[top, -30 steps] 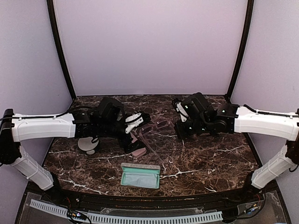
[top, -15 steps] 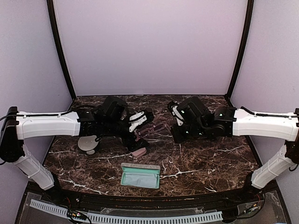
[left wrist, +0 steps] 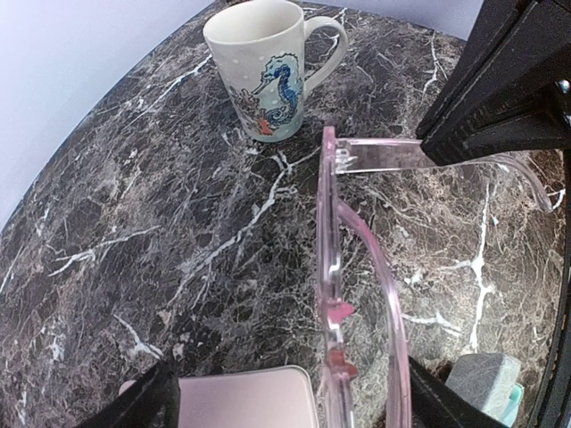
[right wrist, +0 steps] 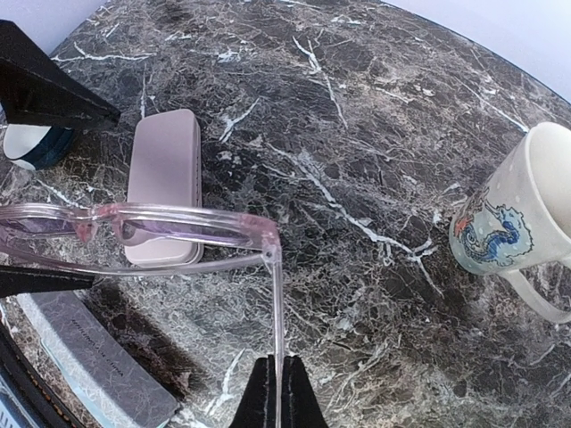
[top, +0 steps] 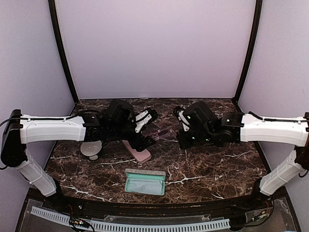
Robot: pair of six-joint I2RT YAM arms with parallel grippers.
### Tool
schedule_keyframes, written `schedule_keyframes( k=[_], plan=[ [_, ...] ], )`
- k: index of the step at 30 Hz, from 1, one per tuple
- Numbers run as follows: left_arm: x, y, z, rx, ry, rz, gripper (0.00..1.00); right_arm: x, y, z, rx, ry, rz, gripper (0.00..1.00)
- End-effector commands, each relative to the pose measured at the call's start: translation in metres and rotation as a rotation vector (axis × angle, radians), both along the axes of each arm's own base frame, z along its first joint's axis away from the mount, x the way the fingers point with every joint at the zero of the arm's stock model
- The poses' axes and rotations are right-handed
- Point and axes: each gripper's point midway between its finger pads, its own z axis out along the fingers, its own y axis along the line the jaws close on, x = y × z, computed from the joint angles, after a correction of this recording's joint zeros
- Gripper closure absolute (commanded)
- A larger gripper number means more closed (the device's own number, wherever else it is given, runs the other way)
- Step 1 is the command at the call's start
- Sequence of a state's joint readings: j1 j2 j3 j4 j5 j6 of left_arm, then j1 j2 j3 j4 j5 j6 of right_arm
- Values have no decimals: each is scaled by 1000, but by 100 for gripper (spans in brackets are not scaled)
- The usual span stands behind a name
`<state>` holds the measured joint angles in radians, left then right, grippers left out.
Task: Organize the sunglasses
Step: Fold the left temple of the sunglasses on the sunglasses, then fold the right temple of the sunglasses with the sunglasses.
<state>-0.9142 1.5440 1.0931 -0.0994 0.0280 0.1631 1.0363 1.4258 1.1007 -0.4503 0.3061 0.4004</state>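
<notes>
The sunglasses (top: 162,131) are a translucent pink pair held in the air between my two grippers. My right gripper (right wrist: 277,397) is shut on the middle of one temple arm (right wrist: 280,321). The pink front (right wrist: 134,223) stretches away to the left. In the left wrist view the front (left wrist: 335,267) runs edge-on between the wide-apart fingers of my left gripper (left wrist: 294,406), close to the right finger (left wrist: 446,406). That gripper (top: 148,129) is open around the front. The right gripper (top: 179,133) is the black block (left wrist: 500,98) on the temple arm.
A shut pink case (top: 137,151) lies below the glasses. An open case with a teal lining (top: 145,182) sits near the front edge. A white seahorse mug (left wrist: 268,67) stands at the back. A round grey object (top: 91,149) lies under the left arm.
My left gripper has moved toward the glasses, come around the pink front and narrowed a little, uncovering the pink case. My right gripper shifted left with the glasses, then held still.
</notes>
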Motion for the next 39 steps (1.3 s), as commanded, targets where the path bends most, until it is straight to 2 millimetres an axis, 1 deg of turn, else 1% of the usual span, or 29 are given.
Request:
schedule_keyframes(
  k=[1, 3, 5, 10, 16, 21, 28, 31, 36, 39],
  plan=[
    [-11, -6, 8, -63, 23, -58, 13, -4, 7, 8, 34, -4, 20, 100],
    [-14, -4, 9, -69, 22, -65, 11, -5, 8, 8, 35, 0, 31, 100],
    [-16, -4, 11, -81, 21, -78, 11, -7, 8, 6, 33, 3, 35, 100],
    [-16, -9, 7, -81, 50, -100, 24, -8, 10, 7, 42, 5, 49, 100],
    [-17, -14, 6, -82, 80, -114, 40, -9, 11, 0, 34, 15, 55, 100],
    [-14, -13, 4, -82, 92, -95, 46, -8, 12, -2, 31, 17, 55, 100],
    [-14, -15, 5, -93, 108, -90, 59, -8, 12, -5, 27, 19, 52, 100],
    [-15, -16, 7, -106, 117, -89, 63, -8, 13, -7, 24, 23, 52, 100],
    [-17, -16, 4, -114, 133, -87, 68, -8, 15, -9, 26, 34, 51, 100],
    [-17, -16, 2, -114, 142, -82, 74, -8, 15, -12, 21, 40, 47, 100]
  ],
)
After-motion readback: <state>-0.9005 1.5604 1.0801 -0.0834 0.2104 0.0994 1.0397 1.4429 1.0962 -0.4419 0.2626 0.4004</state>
